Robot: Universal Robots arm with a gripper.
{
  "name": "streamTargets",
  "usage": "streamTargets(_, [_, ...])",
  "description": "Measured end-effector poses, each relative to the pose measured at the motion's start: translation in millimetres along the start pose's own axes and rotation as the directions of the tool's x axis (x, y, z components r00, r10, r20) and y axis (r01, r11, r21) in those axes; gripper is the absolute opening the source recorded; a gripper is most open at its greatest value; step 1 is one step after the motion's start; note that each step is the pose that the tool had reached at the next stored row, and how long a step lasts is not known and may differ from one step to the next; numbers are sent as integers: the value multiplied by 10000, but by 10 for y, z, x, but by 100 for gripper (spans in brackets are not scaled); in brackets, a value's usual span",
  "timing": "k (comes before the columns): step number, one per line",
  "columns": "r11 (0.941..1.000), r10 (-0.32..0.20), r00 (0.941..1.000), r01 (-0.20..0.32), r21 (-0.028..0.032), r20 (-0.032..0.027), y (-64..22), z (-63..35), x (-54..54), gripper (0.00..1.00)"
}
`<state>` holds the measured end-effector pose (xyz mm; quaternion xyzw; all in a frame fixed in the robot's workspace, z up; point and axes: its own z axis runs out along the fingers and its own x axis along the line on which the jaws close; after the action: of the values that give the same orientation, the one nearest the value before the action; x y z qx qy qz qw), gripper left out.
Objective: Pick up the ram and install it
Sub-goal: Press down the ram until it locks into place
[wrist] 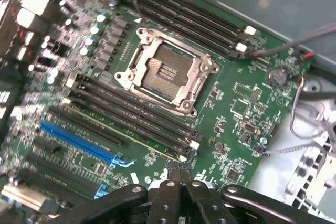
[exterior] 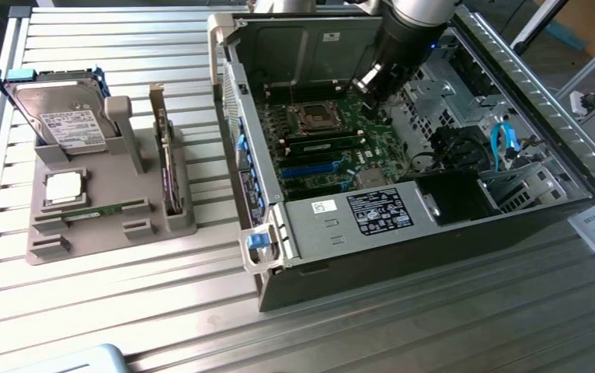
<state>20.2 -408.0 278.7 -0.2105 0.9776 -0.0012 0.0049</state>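
The ram (wrist: 122, 130) sits in the gray holder, away from the closed claw (wrist: 179, 171).

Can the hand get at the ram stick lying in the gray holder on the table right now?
Probably yes, once lifted out: the hand sits inside the case over the motherboard, but the ram lies uncovered from above.

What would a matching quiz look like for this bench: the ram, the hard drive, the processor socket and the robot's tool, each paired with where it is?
Things:
1. ram
2. hard drive
3. processor socket
4. tool

Places:
A. fixed on the green board
B. hovering over the green board, fingers together
C. lying flat in the grey holder
D. propped on edge in the grey holder

Pairs: 1-C, 2-D, 3-A, 4-B.
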Motion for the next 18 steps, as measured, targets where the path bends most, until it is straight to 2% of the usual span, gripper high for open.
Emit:
streamTargets(3, [9969,787,9969,-787,8,-4,0,6,0,10])
streamTargets(4, [9937,1123,9937,-1123,11,-5,0,8,0,10])
streamTargets(7, [9860,1667,9860,-1667,17,-7,0,10,0,10])
streamTargets(10, [9746,2240,9746,-2240,22,-8,0,13,0,10])
streamTargets(13, [9554,2954,9554,-2954,30,-10,0,16,0,10])
streamTargets(14, [9457,3251,9457,-3251,32,-10,0,17,0,10])
streamTargets(15, [9337,3581,9337,-3581,37,-10,0,19,0,10])
streamTargets(16, [9130,4080,9130,-4080,41,-11,0,22,0,10])
streamTargets(17, [9012,4333,9012,-4333,45,-11,0,23,1,10])
streamTargets(18, [8926,4509,8926,-4509,46,-10,0,25,1,10])
